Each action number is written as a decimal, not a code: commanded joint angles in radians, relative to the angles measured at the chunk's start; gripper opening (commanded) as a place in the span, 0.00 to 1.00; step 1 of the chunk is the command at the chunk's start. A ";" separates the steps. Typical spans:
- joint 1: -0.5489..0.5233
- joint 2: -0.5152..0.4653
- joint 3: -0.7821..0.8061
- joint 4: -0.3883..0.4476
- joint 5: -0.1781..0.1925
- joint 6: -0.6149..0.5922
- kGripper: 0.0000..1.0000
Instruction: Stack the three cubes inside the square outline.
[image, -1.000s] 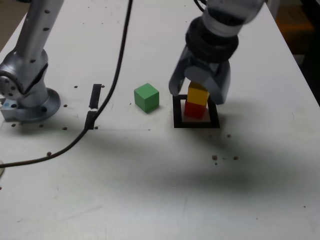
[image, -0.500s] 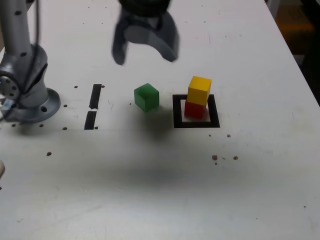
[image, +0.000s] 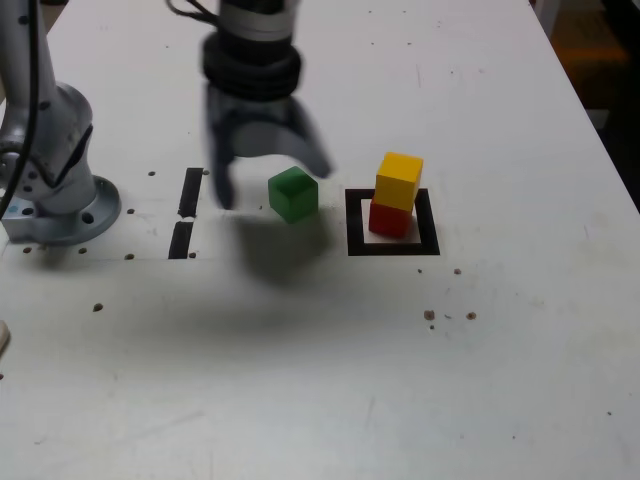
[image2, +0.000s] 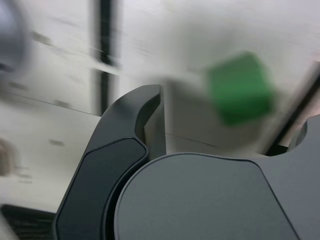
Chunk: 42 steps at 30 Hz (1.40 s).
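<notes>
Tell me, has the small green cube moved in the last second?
No. The small green cube sits the same gap from the black tape square outline.

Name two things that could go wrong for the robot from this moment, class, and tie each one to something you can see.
1. The open gripper is blurred and not centred on the green cube; a finger might knock the cube aside instead of straddling it.
2. The yellow cube sits slightly offset on the red cube in the square outline; adding a third could topple the stack.

Ext cam high, front, angled down; wrist cam close; both see green cube (image: 293, 194) (image2: 240, 88)
</notes>
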 joint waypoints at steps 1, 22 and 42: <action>0.000 0.024 -0.013 0.012 0.005 -0.020 1.00; 0.012 0.158 -0.044 0.010 0.057 -0.118 0.99; 0.050 0.200 0.018 -0.086 0.056 -0.049 0.69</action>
